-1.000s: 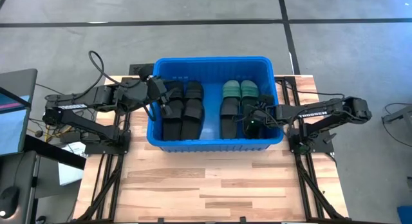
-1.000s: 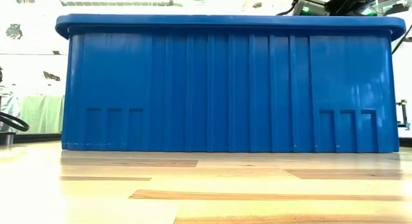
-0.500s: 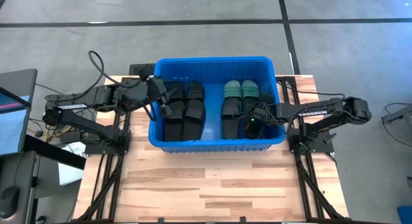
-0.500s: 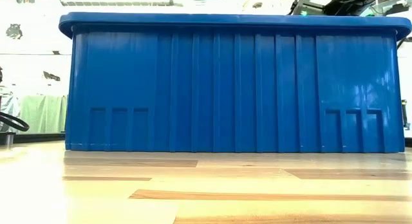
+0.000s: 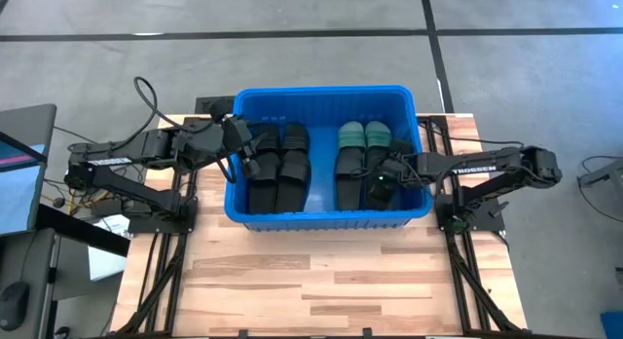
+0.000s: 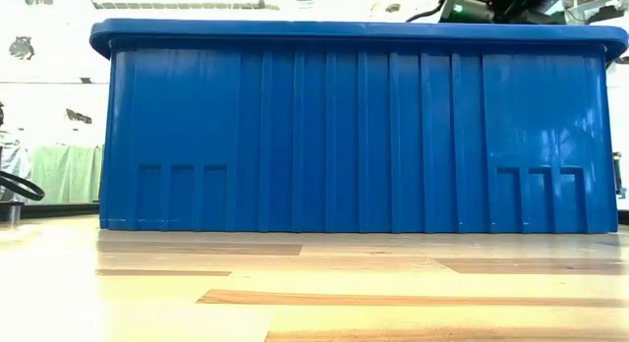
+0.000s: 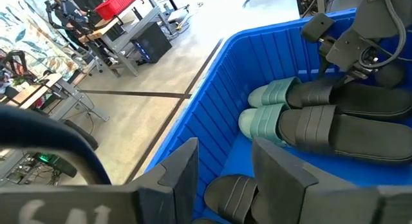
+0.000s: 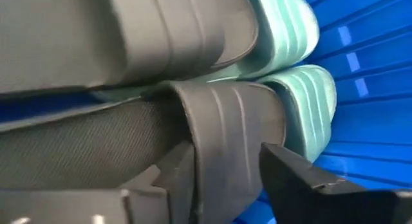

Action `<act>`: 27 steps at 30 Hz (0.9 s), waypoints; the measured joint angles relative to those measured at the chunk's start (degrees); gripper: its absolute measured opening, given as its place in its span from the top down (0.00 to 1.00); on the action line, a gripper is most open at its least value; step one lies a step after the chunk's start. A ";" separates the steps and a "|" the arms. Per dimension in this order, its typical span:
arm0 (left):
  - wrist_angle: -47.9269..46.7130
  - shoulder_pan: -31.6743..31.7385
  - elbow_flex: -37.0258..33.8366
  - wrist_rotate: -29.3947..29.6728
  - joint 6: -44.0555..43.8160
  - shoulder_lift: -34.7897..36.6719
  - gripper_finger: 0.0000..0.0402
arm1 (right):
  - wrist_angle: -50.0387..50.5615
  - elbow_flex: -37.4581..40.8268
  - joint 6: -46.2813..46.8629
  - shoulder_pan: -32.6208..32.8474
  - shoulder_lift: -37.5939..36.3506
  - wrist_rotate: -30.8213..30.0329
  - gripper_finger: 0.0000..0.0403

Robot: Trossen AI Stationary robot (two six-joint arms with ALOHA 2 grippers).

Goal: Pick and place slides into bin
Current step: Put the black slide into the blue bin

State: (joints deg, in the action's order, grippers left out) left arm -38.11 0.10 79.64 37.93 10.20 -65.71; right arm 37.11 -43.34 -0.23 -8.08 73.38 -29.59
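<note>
The blue bin (image 5: 326,94) stands at the far middle of the wooden table and fills the low view (image 6: 344,136). Black slides (image 5: 275,169) lie in its left half. In its right half two teal slides (image 5: 363,134) lie at the far end, with black slides (image 5: 350,178) overlapping their near ends. My right gripper (image 5: 378,188) reaches down into the bin's right half. It is open, with a black slide's strap (image 8: 225,121) between its fingers (image 8: 302,179). My left gripper (image 7: 224,147) hangs open over the bin's left half, holding nothing. My right gripper stands open astride the strap of the black slide, slanting down from the table's right side. I cannot tell whether a finger touches the strap. The slide lies on the others in the bin.
Bare table top (image 5: 311,271) stretches from the bin to the near edge. A monitor (image 5: 19,173) and cables sit off the table's left side. The bin's tall walls enclose my right gripper.
The bin has slid slightly toward the table's right edge. My right hand has tipped a little inside the bin, its wrist shifting toward the bin's middle.
</note>
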 joint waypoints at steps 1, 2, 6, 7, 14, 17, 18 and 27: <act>-0.02 0.00 0.00 0.00 0.09 0.00 0.67 | 0.91 -0.36 -0.19 0.00 0.00 0.64 0.58; -0.06 0.00 0.00 0.00 0.10 0.00 0.67 | 1.99 -0.67 -0.22 0.03 0.00 1.17 0.56; -0.69 0.00 0.00 0.00 0.04 0.00 0.67 | 7.22 -1.51 0.27 0.04 0.00 1.23 0.47; -0.93 0.00 0.00 0.00 0.04 0.00 0.67 | 8.21 -1.78 0.73 0.04 0.00 1.18 0.46; -1.27 0.00 0.00 -0.01 -0.04 0.00 0.67 | 12.85 -3.81 4.03 0.04 0.00 0.38 0.44; -1.26 0.00 0.00 -0.02 -0.07 0.00 0.67 | 15.48 -4.84 5.50 0.04 0.00 -1.62 0.45; -1.27 0.00 0.00 -0.02 -0.09 0.00 0.67 | 16.11 -5.17 5.90 0.07 0.02 -2.21 0.45; -1.28 0.00 0.00 -0.02 -0.48 0.00 0.67 | 18.25 -7.17 6.06 0.04 0.00 -1.80 0.46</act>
State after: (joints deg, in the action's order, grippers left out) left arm -39.39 0.10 79.64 37.91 9.72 -65.71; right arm 55.36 -50.51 5.83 -8.03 73.38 -31.39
